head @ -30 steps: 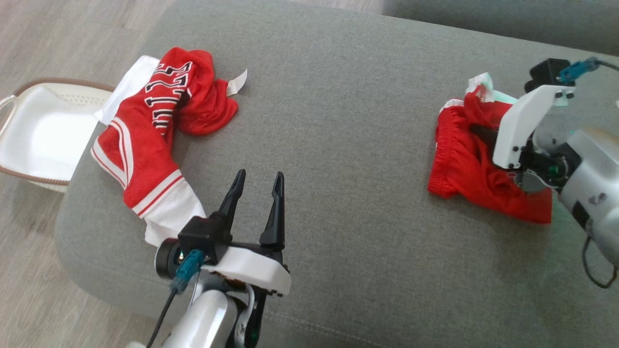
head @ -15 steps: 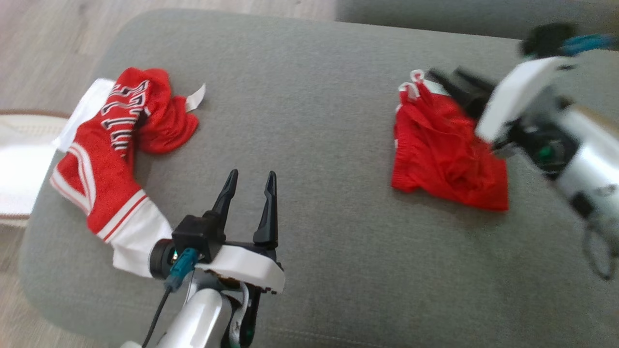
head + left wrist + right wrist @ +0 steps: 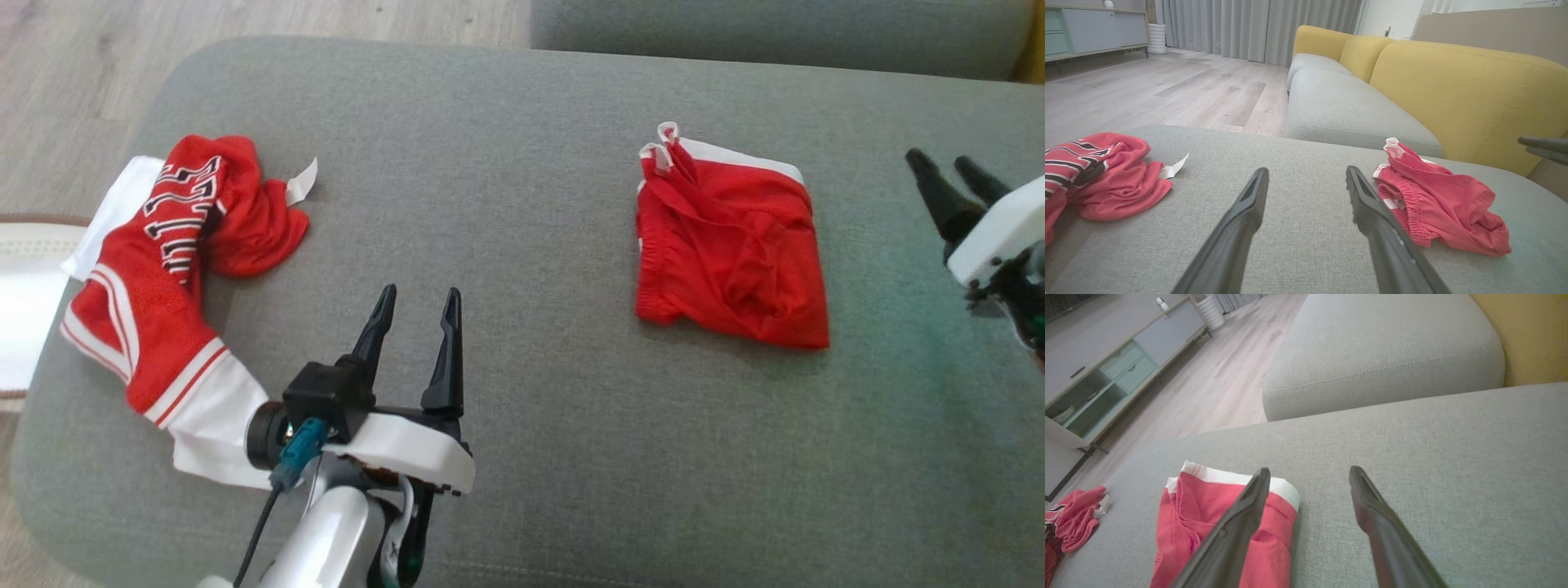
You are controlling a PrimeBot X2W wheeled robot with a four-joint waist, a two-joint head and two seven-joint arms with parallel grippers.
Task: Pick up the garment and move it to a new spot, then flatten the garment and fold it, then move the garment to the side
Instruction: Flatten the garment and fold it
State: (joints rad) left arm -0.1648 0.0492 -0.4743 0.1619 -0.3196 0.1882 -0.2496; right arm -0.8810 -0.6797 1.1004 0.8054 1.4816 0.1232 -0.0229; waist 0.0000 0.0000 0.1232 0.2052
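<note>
The garment (image 3: 727,253), red shorts with a white band, lies folded and a little rumpled on the right half of the grey cushion (image 3: 522,457); I also see it in the left wrist view (image 3: 1437,208) and the right wrist view (image 3: 1208,526). My right gripper (image 3: 939,159) hangs open and empty to the right of it, clear of the cloth, its fingers (image 3: 1310,470) spread over bare cushion. My left gripper (image 3: 418,292) is open and empty near the cushion's front middle, fingers (image 3: 1307,171) pointing between the two heaps of cloth.
A crumpled red and white jersey (image 3: 163,269) with a loose label lies at the cushion's left end. A white basket (image 3: 24,269) stands on the wood floor beyond that end. Another grey cushion (image 3: 775,33) and a yellow backrest (image 3: 1453,81) border the far side.
My right gripper has opened, let go of the folded garment and drawn back to the right. The head camera has swung, shifting the whole picture. The left arm has kept still.
</note>
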